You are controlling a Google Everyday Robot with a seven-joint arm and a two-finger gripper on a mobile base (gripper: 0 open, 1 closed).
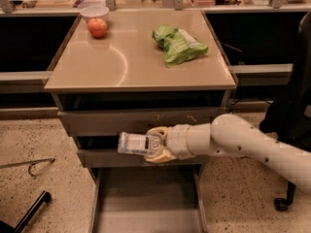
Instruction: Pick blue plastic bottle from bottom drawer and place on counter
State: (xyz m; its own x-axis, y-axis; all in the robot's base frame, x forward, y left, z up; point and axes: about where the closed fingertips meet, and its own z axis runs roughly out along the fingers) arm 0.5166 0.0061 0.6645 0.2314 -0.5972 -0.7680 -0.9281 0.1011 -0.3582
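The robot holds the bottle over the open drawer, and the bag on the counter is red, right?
No: the camera view shows the bag on the counter is green. The gripper does hold the bottle over the open drawer.

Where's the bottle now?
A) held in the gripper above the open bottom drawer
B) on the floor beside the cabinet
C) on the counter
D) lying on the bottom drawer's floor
A: the bottle lies sideways in the gripper, whose fingers are closed on it, in the air above the bottom drawer, not on the counter.
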